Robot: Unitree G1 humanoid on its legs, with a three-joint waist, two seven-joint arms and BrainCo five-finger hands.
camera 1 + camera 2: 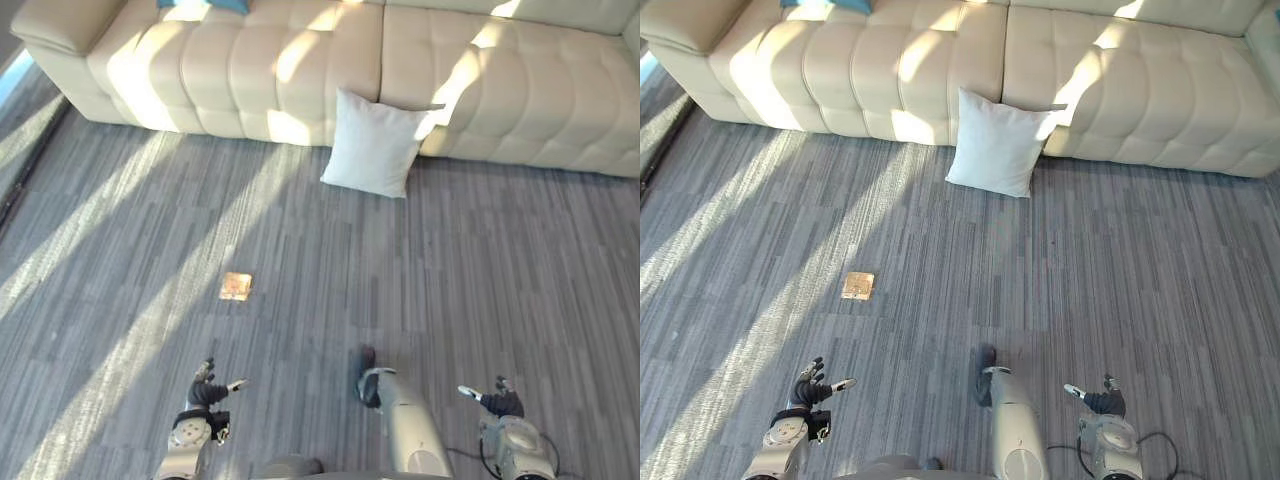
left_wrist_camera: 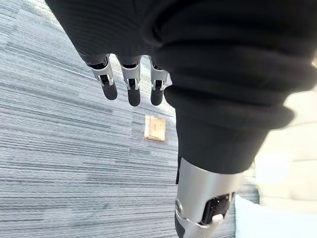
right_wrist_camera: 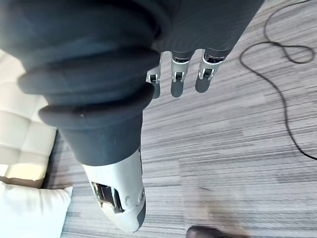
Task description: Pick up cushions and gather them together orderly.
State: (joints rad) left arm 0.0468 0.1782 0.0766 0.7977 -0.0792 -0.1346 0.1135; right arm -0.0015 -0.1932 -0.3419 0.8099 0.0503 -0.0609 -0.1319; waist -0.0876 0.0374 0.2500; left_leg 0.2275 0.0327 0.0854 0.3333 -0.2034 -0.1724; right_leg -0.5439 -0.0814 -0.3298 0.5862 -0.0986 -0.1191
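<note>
A white square cushion [image 1: 374, 144] leans upright on the floor against the front of the cream sofa [image 1: 250, 70]; its corner also shows in the right wrist view [image 3: 29, 210]. A blue cushion [image 1: 205, 5] lies on the sofa seat at the far back. My left hand [image 1: 208, 385] hangs low at the near left, fingers [image 2: 130, 87] straight and empty. My right hand [image 1: 490, 398] hangs at the near right, fingers [image 3: 178, 79] relaxed, holding nothing. Both hands are far from the cushions.
A small square brass floor plate [image 1: 236, 286] is set in the grey striped carpet [image 1: 450, 270] between me and the sofa. A dark strip runs along the floor's left edge [image 1: 25, 165]. Sunlight bands cross the carpet.
</note>
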